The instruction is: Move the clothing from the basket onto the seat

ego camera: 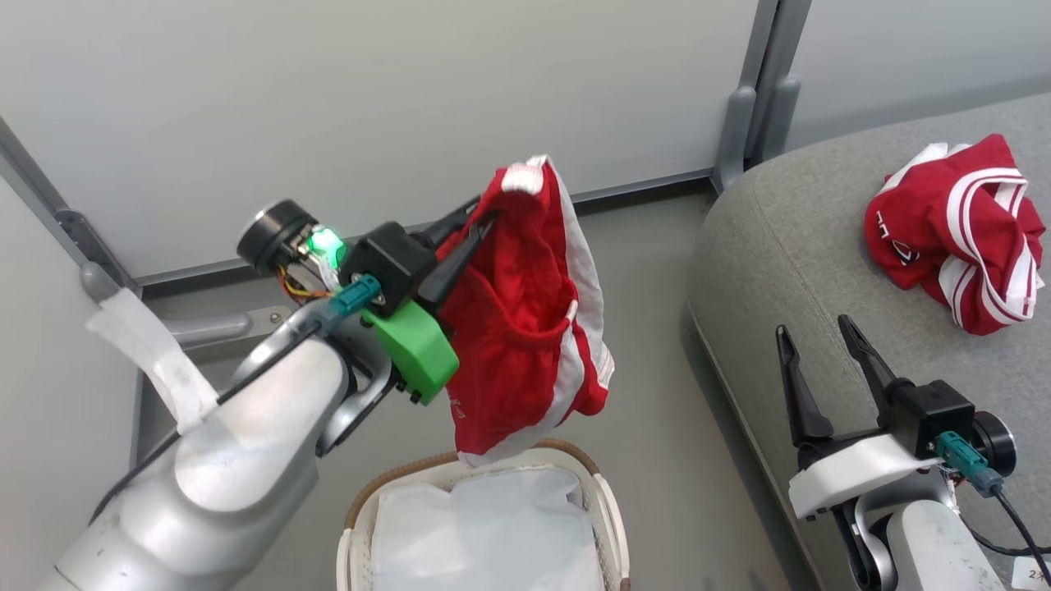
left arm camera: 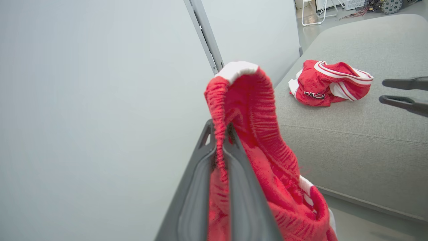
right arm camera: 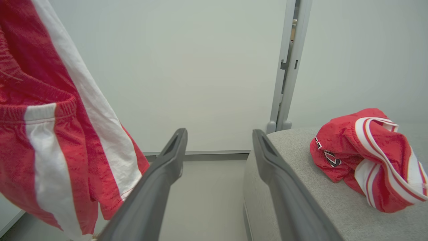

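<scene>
A red garment point(ego camera: 525, 328) with white side panels hangs in the air from the left end effector point(ego camera: 478, 220), whose two dark fingers are pinched tight on its gathered waistband; its lower hem dangles at the far rim of the basket point(ego camera: 609, 513), and whether it touches that rim I cannot tell; a white liner point(ego camera: 484, 525) shows inside the basket; a second red garment point(ego camera: 956, 234), with thin red-and-white stripes and printed letters, lies crumpled on the seat point(ego camera: 788, 246), well apart from the basket; the right end effector point(ego camera: 813, 328) hovers over the seat's near edge, fingers spread wide with nothing between them, near the crumpled garment but not touching it; the basket stands on the grey floor point(ego camera: 657, 271) beside the seat; pale wall panels point(ego camera: 410, 98) stand behind.
</scene>
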Robot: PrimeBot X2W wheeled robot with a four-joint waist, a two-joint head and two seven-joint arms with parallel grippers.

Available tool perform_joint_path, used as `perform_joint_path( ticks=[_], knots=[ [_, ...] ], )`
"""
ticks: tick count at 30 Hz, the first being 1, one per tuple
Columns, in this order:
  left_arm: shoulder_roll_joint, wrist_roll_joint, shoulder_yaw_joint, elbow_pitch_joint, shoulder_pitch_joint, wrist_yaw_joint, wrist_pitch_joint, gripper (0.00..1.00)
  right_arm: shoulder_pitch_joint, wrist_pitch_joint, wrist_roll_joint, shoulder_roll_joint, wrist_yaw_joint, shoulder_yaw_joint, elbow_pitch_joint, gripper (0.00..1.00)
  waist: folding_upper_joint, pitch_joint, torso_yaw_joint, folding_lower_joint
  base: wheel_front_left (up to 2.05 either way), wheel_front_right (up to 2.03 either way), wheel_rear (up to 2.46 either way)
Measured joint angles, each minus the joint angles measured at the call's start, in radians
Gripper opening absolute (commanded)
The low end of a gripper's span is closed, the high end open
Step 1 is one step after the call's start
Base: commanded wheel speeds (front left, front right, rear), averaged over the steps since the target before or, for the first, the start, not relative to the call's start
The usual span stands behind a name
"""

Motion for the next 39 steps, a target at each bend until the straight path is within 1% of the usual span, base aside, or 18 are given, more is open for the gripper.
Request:
perform_joint_path(
  ticks=[5,10,14,17,21,33,39],
  knots=[
    [0.015,-0.016,0.001,-0.018,-0.101,0.000,0.021,0.00,-0.013,0.000,-0.002,0.000,0.000,0.031,0.000,1.00,0.0000,-0.038,0.012,0.0000,0.00,0.00,0.00],
    [0.016,-0.034,0.000,0.008,-0.176,0.000,0.023,0.00,-0.029,0.000,-0.001,0.000,0.000,0.083,0.003,1.00,0.0000,-0.046,0.003,0.0000,0.00,0.00,0.00],
    [0.012,-0.040,-0.008,0.042,-0.233,0.000,0.021,0.00,-0.047,0.000,0.014,-0.001,0.000,0.186,0.003,1.00,0.0000,-0.050,-0.002,0.0000,0.00,0.00,0.00],
    [-0.004,-0.045,-0.016,0.058,-0.258,0.000,0.020,0.00,-0.055,0.000,0.022,0.000,0.000,0.286,0.013,1.00,0.0000,-0.053,-0.001,0.0000,0.00,0.00,0.00],
    [-0.029,-0.054,-0.042,0.067,-0.286,0.000,0.016,0.00,-0.084,0.000,0.040,0.001,0.000,0.373,0.036,1.00,0.0000,-0.058,0.007,0.0000,0.00,0.00,0.00],
    [-0.077,-0.079,-0.112,0.064,-0.342,0.000,-0.003,0.00,-0.215,0.000,0.030,0.000,0.000,0.434,0.184,1.00,0.0000,-0.076,0.048,0.0000,0.00,0.00,0.00],
    [-0.090,-0.097,-0.133,0.045,-0.350,0.000,-0.009,0.00,-0.271,0.000,0.049,-0.002,0.000,0.539,0.204,1.00,0.0000,-0.085,0.063,0.0001,0.00,0.00,0.00]
  ],
)
